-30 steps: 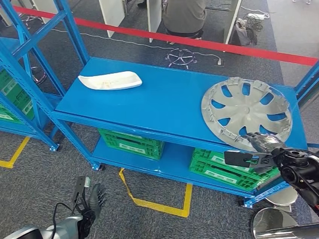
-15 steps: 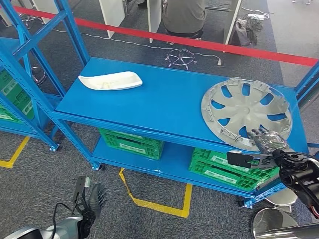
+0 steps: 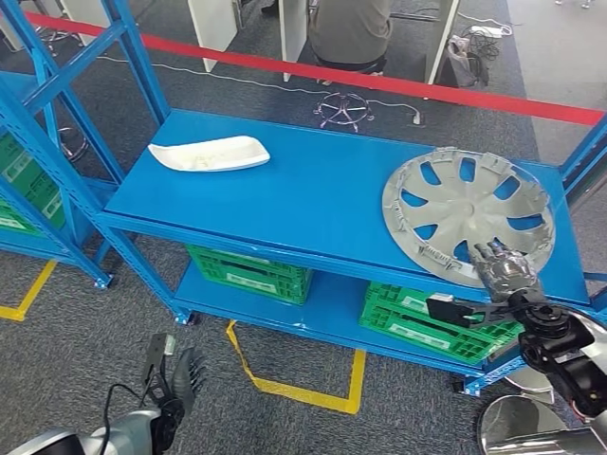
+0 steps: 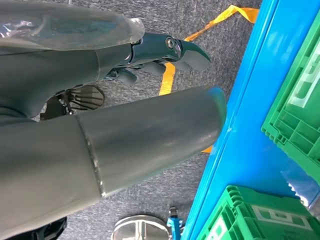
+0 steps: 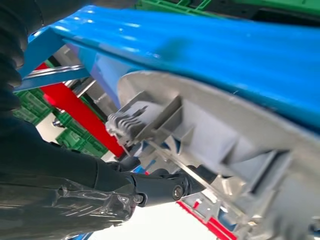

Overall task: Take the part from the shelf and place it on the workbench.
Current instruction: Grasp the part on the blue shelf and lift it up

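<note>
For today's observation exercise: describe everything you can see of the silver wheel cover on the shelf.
The wheel cover is a round, silver-grey disc, plastic by its look, with oval cut-outs showing blue through them and clips along its rim. It lies flat, inner side up, at the right end of the blue shelf. The right hand touches its near edge.

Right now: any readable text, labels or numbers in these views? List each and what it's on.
None fully legible.
Green crates under the blue shelf: white labels on the sides, print too small to read.
Green crate in the left wrist view: large white characters, cropped and turned, not readable.
Wheel cover, white tray, right hand: no text visible.
</note>
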Robot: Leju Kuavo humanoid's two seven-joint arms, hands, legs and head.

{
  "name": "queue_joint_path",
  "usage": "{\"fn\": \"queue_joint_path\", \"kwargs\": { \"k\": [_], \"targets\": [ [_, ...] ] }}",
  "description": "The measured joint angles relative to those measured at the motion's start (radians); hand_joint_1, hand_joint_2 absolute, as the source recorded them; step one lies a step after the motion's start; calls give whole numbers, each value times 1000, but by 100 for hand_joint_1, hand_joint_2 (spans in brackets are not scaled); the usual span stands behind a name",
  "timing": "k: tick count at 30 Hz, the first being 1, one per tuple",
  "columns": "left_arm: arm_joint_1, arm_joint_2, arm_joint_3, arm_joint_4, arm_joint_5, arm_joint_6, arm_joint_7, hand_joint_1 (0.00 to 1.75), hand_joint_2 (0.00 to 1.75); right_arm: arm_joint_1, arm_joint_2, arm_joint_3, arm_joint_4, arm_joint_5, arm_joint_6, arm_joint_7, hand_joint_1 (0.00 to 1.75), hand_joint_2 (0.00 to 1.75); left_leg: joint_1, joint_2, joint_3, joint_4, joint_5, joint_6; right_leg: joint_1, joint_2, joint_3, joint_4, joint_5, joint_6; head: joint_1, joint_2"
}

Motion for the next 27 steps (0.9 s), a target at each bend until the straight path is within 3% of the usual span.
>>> {"fn": "queue_joint_path", "kwargs": {
  "k": [27],
  "targets": [
    [-10,-12,0,0,-8,7,12,0,0,24,82,-85,83,27,-61,-62,0,175,0,0,0,0,0,0,0,0,0,0,0,0,0,0]
  ]
}}
